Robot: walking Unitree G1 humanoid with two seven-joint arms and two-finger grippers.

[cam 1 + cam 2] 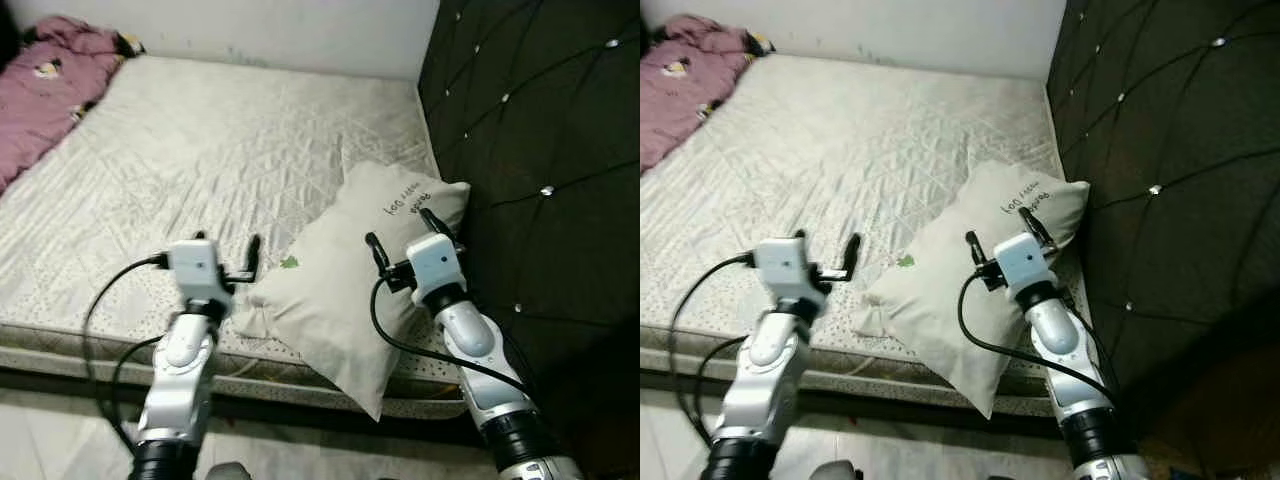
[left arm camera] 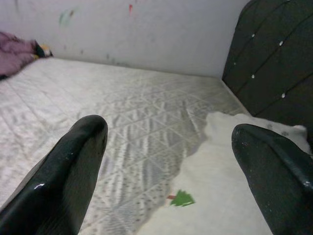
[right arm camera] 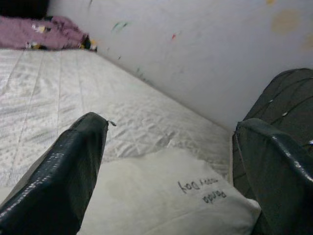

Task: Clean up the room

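While both arms reach forward over the near edge of the bed, the readings are as follows.

Pillow: cream pillow lies aslant on the mattress, near the bed's right front corner, upper corner against the headboard, lower corner overhanging the mattress edge. Dark handwritten-style lettering near its top; small green tree mark near its left edge.

Left gripper: left gripper hovers just left of the pillow's left edge, over bare mattress. Fingers spread wide, nothing between them; the wrist view shows the pillow edge and tree mark in the gap.

Right gripper: right gripper sits over the pillow's upper right part, close to the lettering. Fingers spread wide, holding nothing; whether they touch the fabric cannot be told.

Obstructions: black cables loop from both wrists; the right arm's cable crosses the pillow's lower right part.

Other items: crumpled pink blanket at the far left corner of the bed, well apart from the pillow, with small patterned patches on it.

Surface: pale quilted mattress, diamond stitching, dotted band along the front edge.

Room: white wall behind the bed with a few small coloured marks; dark tufted headboard on the right with shiny buttons; light floor below.
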